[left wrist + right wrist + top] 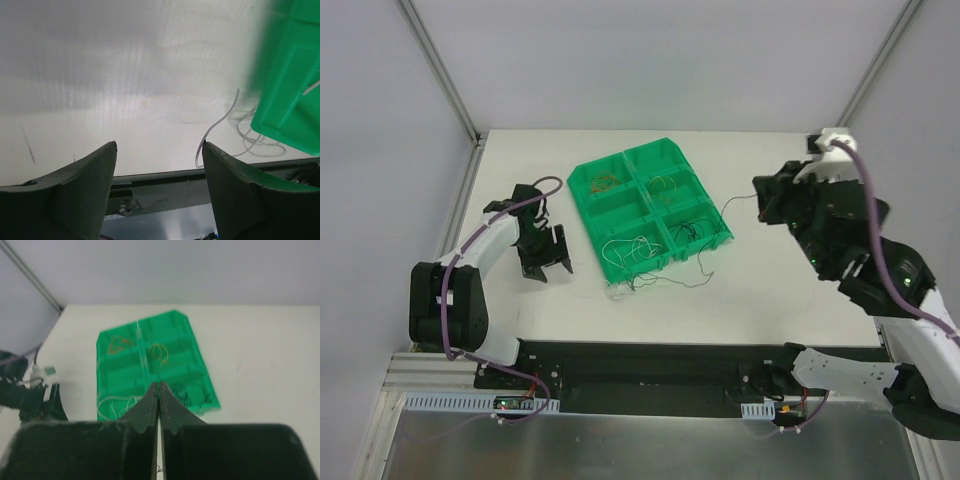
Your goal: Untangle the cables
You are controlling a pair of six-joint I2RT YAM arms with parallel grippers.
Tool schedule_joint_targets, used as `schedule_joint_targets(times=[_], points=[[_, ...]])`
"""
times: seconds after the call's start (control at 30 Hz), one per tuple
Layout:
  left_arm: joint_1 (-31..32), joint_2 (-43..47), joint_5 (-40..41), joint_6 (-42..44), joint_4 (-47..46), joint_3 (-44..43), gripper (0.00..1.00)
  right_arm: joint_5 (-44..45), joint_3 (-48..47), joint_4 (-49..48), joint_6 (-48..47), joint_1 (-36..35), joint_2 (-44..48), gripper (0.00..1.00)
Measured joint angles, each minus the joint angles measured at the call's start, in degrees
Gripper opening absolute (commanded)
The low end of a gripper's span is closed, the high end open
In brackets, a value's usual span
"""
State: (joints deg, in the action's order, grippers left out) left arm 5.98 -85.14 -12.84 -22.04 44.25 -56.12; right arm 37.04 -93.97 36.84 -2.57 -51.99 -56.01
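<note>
The green tray [619, 206] holds thin curly wires in its compartments: orange-red [603, 182], yellowish [666, 183], black [692, 231] and white [630, 249]. Some wire ends trail off the tray's near edge [642, 282]. My right gripper [758, 200] hangs above the table right of the tray, shut on a thin dark wire [712, 235] that runs down toward the tray's near right corner. In the right wrist view no wire rises from the shut fingertips [156, 387]. My left gripper [550, 262] is open and empty, left of the tray; a white wire [220, 125] lies by its right finger.
The tray's corner [292, 95] shows at the right of the left wrist view. The table's near edge and a black rail [650, 360] run in front of the arms. White walls with metal posts [440, 70] close in the back and sides.
</note>
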Motion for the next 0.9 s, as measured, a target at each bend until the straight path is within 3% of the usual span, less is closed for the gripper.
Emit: schedule_joint_targets(times=[0.2, 0.3, 0.47, 0.6, 0.77, 0.9], points=[[0.57, 2.34, -8.85, 1.38, -0.02, 0.02, 0.68, -6.29, 13.88, 4.57, 11.85, 0.0, 0.13, 0.0], [2.34, 5.4, -13.03, 1.44, -1.38, 1.2, 0.74, -8.0, 16.0, 6.84, 14.8, 0.0, -0.5, 0.0], [4.11, 10.08, -18.93, -0.04, -4.9, 6.1, 0.74, -8.79, 15.74, 7.17, 16.28, 0.04, 0.2, 0.0], [5.99, 6.58, -19.96, -2.08, -7.1, 7.63, 0.73, -9.01, 15.23, 7.34, 16.76, 0.04, 0.66, 0.0], [8.0, 0.98, -19.69, -10.51, -9.79, 8.02, 0.62, -9.03, 15.13, 8.02, 18.05, 0.07, 1.92, 0.0], [8.24, -2.6, -18.67, -18.01, -11.61, 9.29, 0.64, -9.01, 15.13, 8.63, 19.1, 0.11, 3.39, 0.0]])
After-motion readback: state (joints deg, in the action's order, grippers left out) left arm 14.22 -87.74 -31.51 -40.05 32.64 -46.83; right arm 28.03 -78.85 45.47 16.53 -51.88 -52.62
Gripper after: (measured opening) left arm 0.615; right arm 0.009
